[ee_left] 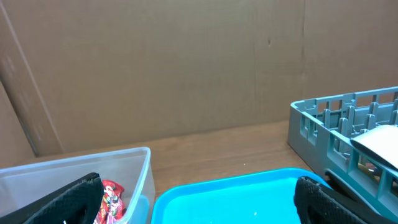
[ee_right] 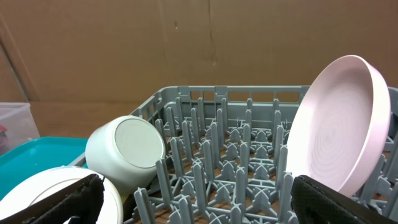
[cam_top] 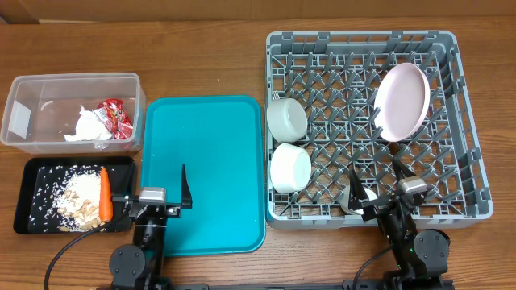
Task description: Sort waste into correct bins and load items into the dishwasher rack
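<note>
**Both hands spread and holding nothing; waste in the bins, plate and bowls in the rack**

Your left hand (cam_top: 153,194) hovers at the near edge of the teal serving tray (cam_top: 205,137). Its fingers are wide apart with nothing between them. In its wrist view the two dark fingertips (ee_left: 68,199) sit at the lower corners, with the tray's blue surface between them. Your right hand (cam_top: 377,184) hangs over the near edge of the dishwasher rack (cam_top: 363,38), also wide apart and gripping nothing.

The clear tub (cam_top: 18,121) stands at the far left of the desk (cam_top: 201,48). The crumpled white napkin (cam_top: 85,126) lies inside it, touching the red wrapper (cam_top: 115,118) on its right. Just in front of the tub is the black tray (cam_top: 36,173). It holds the beige rice and food bits (cam_top: 74,192) scattered over its floor. The orange carrot (cam_top: 105,193) lies along their right side, pointing from near to far.

In the rack, the white-pink plate (cam_top: 401,101) stands on edge, leaning among the pegs (ee_right: 205,134) in the far right part. The two bowls sit against the rack's left wall, one behind the other. The far bowl (cam_top: 287,118) lies on its side, with its base turned toward your right wrist camera. The near bowl (cam_top: 290,167) is just in front of it, well to the left of your right hand. A small grey shape shows beside that hand's left finger, but you cannot tell what it is.
</note>
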Robot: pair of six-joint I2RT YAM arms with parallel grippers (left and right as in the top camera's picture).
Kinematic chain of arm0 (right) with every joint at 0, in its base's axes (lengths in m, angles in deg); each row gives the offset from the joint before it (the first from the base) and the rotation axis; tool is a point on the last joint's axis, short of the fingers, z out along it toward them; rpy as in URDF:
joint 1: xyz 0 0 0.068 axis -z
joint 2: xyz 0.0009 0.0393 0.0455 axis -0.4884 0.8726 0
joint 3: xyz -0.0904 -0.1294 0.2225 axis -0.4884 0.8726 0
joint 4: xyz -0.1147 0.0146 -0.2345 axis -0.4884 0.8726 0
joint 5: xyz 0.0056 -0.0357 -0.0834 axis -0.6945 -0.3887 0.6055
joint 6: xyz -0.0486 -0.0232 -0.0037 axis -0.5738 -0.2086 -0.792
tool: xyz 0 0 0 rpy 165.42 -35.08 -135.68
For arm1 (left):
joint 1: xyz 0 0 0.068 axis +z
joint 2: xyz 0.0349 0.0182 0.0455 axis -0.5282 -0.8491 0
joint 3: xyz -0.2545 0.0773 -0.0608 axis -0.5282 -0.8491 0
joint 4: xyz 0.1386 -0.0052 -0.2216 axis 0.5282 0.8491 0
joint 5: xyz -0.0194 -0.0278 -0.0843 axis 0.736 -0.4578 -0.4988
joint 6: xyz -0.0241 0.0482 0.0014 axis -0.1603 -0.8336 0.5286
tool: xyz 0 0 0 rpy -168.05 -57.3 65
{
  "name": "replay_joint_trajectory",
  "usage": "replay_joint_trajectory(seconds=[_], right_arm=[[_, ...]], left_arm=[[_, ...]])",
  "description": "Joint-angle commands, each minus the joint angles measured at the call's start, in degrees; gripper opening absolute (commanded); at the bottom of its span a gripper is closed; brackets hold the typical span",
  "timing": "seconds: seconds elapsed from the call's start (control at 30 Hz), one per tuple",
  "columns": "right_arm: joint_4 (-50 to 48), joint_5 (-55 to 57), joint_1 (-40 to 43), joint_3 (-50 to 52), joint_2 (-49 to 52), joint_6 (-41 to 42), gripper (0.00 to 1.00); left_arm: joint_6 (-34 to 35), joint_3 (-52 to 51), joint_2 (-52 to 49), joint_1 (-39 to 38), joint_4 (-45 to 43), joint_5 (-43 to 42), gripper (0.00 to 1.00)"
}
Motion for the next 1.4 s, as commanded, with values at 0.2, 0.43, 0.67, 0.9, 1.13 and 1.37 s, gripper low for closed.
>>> replay_joint_trajectory(seconds=[0.2,0.43,0.67,0.9,1.13,1.37], right_arm=[[-0.2,-0.2,0.2,0.6,-0.7,-0.2,1.00],[-0.2,-0.2,0.2,0.6,-0.7,-0.2,1.00],[-0.2,-0.2,0.2,0.6,-0.7,-0.2,1.00],[-0.2,-0.2,0.2,0.6,-0.7,-0.2,1.00],[-0.2,-0.2,0.2,0.6,-0.7,-0.2,1.00],[-0.2,-0.2,0.2,0.6,-0.7,-0.2,1.00]], left_arm=[[-1.4,-0.2,0.3,0.0,10.1,-0.3,1.00],[-1.4,-0.2,0.1,0.0,10.2,-0.3,1.00],[-1.4,-0.2,0.1,0.0,10.2,-0.3,1.00],[-1.4,-0.2,0.1,0.0,10.2,-0.3,1.00],[-1.4,-0.2,0.1,0.0,10.2,-0.3,1.00],[-1.4,-0.2,0.1,0.0,10.2,-0.3,1.00]])
